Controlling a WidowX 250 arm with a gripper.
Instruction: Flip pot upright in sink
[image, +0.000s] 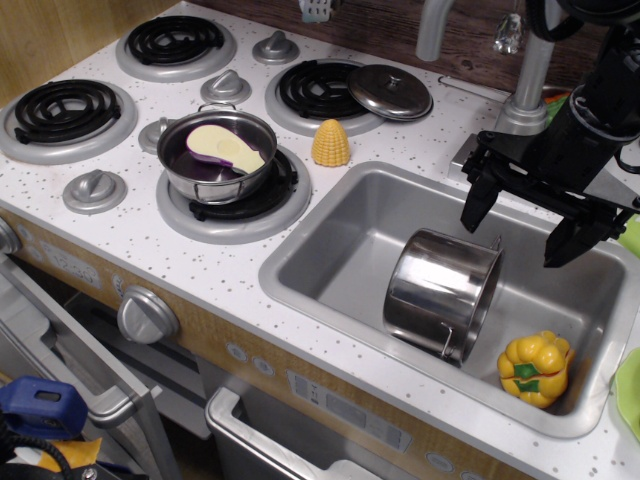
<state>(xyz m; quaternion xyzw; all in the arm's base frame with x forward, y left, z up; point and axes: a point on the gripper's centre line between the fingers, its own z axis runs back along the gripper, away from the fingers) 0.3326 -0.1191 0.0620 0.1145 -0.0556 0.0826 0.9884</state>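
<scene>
Landmark: we place everything relative to the sink (330, 235), the grey basin set in the speckled counter (215, 270).
Pot: the pot (442, 292) lies on its side inside the sink, near the middle of the basin; we see its shiny steel wall and base facing us, mouth pointing toward the sink's right side, a small wire loop handle low on the rim.
Gripper: the gripper (522, 226) hangs above the sink's back-right part, over the pot's rim end; we see its two black fingers (478, 202) spread wide apart, nothing between them, not touching the pot.
Pepper: the yellow toy pepper (536, 368) sits in the sink's front-right corner, just beside the pot.
Corn: the yellow corn piece (330, 143) stands on the counter just behind the sink's back-left corner.
Pan: the shallow steel pan (217, 155) with a purple eggplant piece (226, 149) sits on a burner left of the sink.
Lid: the flat steel lid (390, 91) rests on a burner behind the sink.
Faucet: the grey faucet (527, 80) rises behind the sink.
</scene>
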